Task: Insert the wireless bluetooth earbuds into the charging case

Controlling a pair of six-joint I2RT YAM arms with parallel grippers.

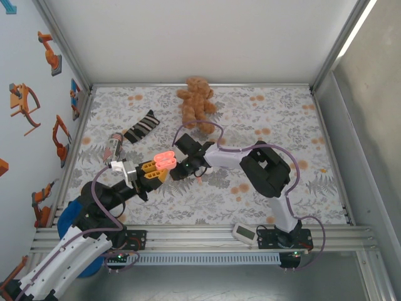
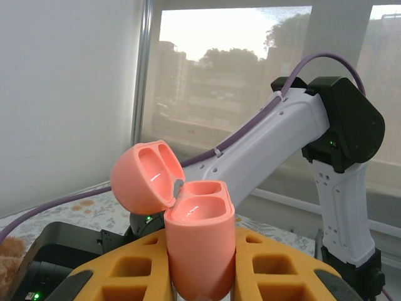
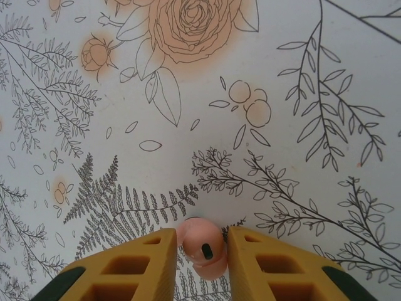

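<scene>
- Top external view: the left gripper [image 1: 152, 169] is holding the salmon-pink charging case [image 1: 165, 159] up over the middle of the floral mat [image 1: 282, 125]. The right gripper [image 1: 182, 168] is hovering just beside it.
- Left wrist view: the left arm's yellow fingers [image 2: 125, 273] are clenching the lower half of the case from both sides. The case is standing upright, and its lid [image 2: 147, 179] is hanging open to the left, showing two moulded hollows.
- Right wrist view: the right arm's yellow fingers [image 3: 135, 266] are part open around a salmon-pink earbud [image 3: 200, 241], one on each side. A dark oval mark on the bud is facing the camera.
- The bud is sitting over a fern print on the mat; I cannot tell whether it is touching the mat.
- A teddy bear [image 1: 197, 103] is lying at the far edge of the mat, well apart from both grippers.
- A dark striped cloth [image 1: 143, 125] and a small cylinder [image 1: 113, 144] are lying near each other on the mat's far left.
- A small white device [image 1: 244, 232] is resting on the front rail, just beside the right arm's base.
</scene>
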